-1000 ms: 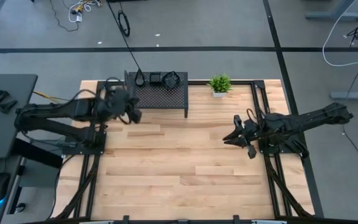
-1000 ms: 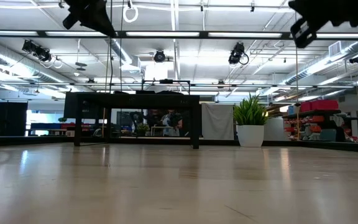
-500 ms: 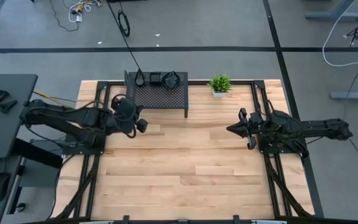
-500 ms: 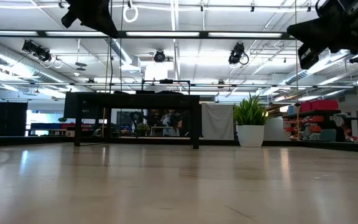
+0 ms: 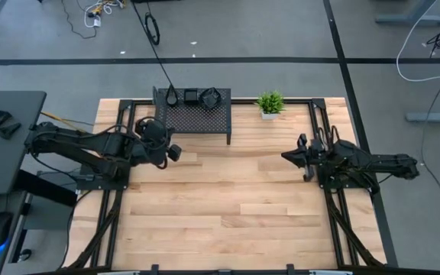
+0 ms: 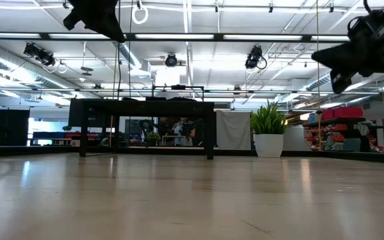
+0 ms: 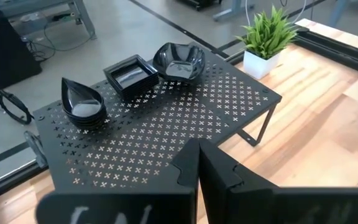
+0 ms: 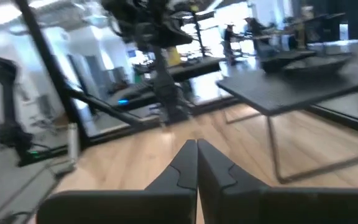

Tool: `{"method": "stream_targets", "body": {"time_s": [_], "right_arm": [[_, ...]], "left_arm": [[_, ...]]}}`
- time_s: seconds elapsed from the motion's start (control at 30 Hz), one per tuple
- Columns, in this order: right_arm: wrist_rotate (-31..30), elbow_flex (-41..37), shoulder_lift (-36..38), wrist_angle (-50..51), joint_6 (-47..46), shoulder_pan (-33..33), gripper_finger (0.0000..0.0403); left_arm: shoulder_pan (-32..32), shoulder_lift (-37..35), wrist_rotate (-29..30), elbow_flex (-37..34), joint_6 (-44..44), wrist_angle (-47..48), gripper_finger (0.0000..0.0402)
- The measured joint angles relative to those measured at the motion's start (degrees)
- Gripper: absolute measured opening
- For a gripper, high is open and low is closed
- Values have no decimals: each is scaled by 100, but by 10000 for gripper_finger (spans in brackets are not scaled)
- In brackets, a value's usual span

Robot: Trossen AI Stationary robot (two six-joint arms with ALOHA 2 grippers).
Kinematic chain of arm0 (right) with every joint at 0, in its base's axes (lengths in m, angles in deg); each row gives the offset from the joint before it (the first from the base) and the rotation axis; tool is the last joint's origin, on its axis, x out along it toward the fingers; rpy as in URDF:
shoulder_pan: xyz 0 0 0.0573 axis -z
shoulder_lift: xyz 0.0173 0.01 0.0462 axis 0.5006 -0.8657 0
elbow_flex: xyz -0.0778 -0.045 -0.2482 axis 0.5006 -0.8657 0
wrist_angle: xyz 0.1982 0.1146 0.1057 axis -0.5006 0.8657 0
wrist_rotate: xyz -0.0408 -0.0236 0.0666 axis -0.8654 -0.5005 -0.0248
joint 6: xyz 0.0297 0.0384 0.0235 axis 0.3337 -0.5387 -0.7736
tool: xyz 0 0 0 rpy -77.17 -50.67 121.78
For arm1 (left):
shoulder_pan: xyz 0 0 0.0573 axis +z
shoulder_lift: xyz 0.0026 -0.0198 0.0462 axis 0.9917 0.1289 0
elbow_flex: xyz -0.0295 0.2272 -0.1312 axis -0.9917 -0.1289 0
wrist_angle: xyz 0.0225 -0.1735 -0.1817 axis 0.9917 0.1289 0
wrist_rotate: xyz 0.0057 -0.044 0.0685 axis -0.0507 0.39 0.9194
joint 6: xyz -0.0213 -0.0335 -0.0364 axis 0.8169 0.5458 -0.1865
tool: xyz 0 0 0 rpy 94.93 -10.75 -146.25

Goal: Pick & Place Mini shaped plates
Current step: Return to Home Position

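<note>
The mini shaped plates sit in three short stacks along the far edge of the black mesh rack [image 7: 166,124]: teardrop plates [image 7: 82,99], square plates [image 7: 131,74] and wavy-rim plates [image 7: 179,61]. From above they show as dark shapes [image 5: 192,95] on the rack [image 5: 193,116]. My left gripper [image 5: 172,151] hovers shut just off the rack's near left corner, with its fingers [image 7: 197,171] pointing at the rack. My right gripper [image 5: 285,158] is shut and held in the air over the table's right half [image 6: 352,60], facing left toward the rack [image 8: 291,87].
A small green potted plant [image 5: 270,103] [image 6: 269,130] stands at the far edge, right of the rack. Bare wooden tabletop [image 5: 228,206] stretches between the two arms and toward the near edge. Black frame rails [image 5: 334,221] run along the table's left and right sides.
My right gripper has come down a little and moved toward the far edge. My left gripper has shifted slightly toward the near edge, away from the rack. The left stayed shut; the right has closed. The plates have not moved.
</note>
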Motion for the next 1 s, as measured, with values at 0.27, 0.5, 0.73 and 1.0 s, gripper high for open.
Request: {"method": "stream_targets", "body": {"time_s": [0.27,0.5,0.73,1.0], "right_arm": [[-25,2,-37,318,257,0,3],[25,2,-141,340,336,0,20],[27,4,-146,331,338,0,24],[26,4,-146,326,339,0,24]], "left_arm": [[0,-20,208,-400,162,-103,9],[-18,-64,-307,-1458,-76,-1439,4],[23,-642,-1690,-2599,-1832,-4060,3],[707,-2764,-4051,-3982,-2086,-5077,2]]}}
